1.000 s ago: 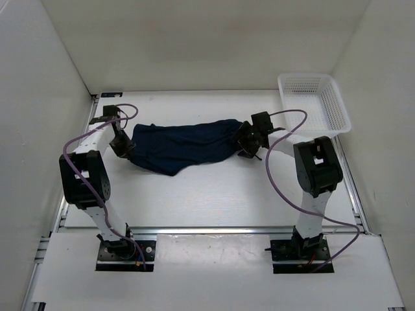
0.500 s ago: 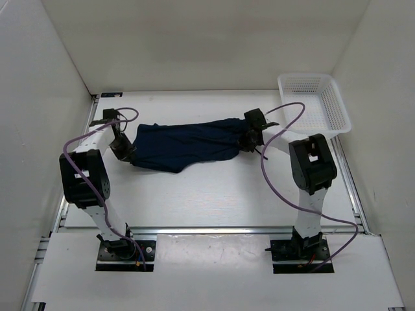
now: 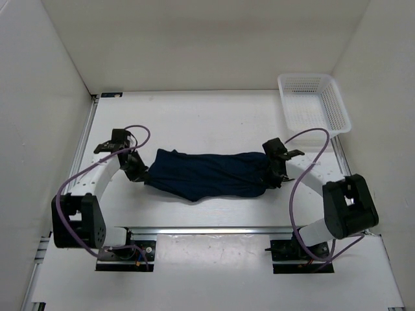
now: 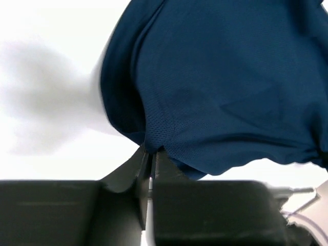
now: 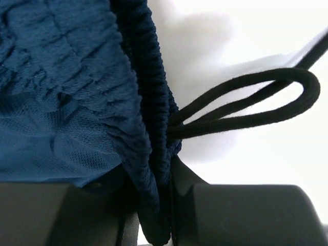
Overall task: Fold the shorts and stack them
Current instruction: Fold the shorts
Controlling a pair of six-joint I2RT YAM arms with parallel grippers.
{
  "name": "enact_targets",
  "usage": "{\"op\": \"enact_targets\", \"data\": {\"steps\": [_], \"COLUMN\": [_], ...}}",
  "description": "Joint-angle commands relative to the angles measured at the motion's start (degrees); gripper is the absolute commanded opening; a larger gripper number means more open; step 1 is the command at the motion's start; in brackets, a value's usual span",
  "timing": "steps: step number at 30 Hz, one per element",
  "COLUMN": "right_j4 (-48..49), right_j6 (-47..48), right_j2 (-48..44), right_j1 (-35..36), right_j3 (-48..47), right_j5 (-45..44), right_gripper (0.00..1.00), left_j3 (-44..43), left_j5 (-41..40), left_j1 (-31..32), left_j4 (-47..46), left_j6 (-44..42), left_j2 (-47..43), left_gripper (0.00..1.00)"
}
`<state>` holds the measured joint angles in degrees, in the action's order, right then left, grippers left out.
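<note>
The dark navy shorts [image 3: 207, 175] hang stretched between my two grippers over the near half of the table. My left gripper [image 3: 141, 171] is shut on the shorts' left edge; in the left wrist view the fabric [image 4: 215, 87] is pinched between the closed fingers [image 4: 148, 161]. My right gripper [image 3: 272, 176] is shut on the gathered elastic waistband [image 5: 148, 154] at the right end. The thin dark drawstring [image 5: 246, 102] loops out beside the fingers.
A white mesh basket [image 3: 314, 102] stands at the back right corner. White walls enclose the table on three sides. The metal rail [image 3: 207, 229] runs along the table's near edge, just in front of the shorts.
Both grippers have carried the shorts from the middle of the table toward the near edge. The shorts are now pulled wider and flatter between them.
</note>
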<state>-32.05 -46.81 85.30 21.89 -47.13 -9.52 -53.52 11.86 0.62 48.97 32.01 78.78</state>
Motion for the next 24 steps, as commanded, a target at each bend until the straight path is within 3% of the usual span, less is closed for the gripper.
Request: {"op": "enact_targets", "data": {"steps": [1, 2, 5, 6, 12, 17, 22, 24], "right_j4": [-4.2, -4.2, -4.2, -4.9, -5.4, 2.9, 9.7, 10.4], "right_j6": [2.7, 3.2, 3.9, 4.5, 7.2, 11.6, 11.6, 10.8], "right_j2": [-4.3, -6.1, -10.1, -11.3, -16.9, -12.8, -4.1, -1.0], "right_j1": [-0.6, -1.1, -1.1, -1.1, -7.8, -12.4, -10.7, -9.5], "right_j3": [4.4, 5.0, 5.7, 5.7, 5.7, 6.2, 5.0, 5.0], "right_j5": [-3.0, -2.0, 0.4, 0.4, 2.7, 9.2, 12.7, 12.5], "right_gripper": [0.31, 0.63, 0.86, 0.89, 0.92, 0.88, 0.78, 0.67], "left_j3": [3.0, 3.8, 2.6, 1.8, -5.9, -7.9, -9.0, -9.0], "left_j5": [1.6, 1.6, 2.1, 0.2, -4.8, -5.4, -5.4, -5.4], "left_j1": [2.0, 2.7, 2.7, 2.7, 2.7, 2.7, 2.7, 2.7], "left_j4": [-0.5, -0.5, 0.8, 1.9, 4.7, 4.7, 4.7, 4.7], "left_j6": [3.2, 3.2, 3.8, 3.8, 1.8, 0.6, 0.1, 0.1], "left_j2": [-4.2, -4.2, -4.7, -4.7, -4.7, -2.8, -2.1, -1.4], "left_gripper": [0.20, 0.36, 0.86, 0.91, 0.91, 0.87, 0.86, 0.86]}}
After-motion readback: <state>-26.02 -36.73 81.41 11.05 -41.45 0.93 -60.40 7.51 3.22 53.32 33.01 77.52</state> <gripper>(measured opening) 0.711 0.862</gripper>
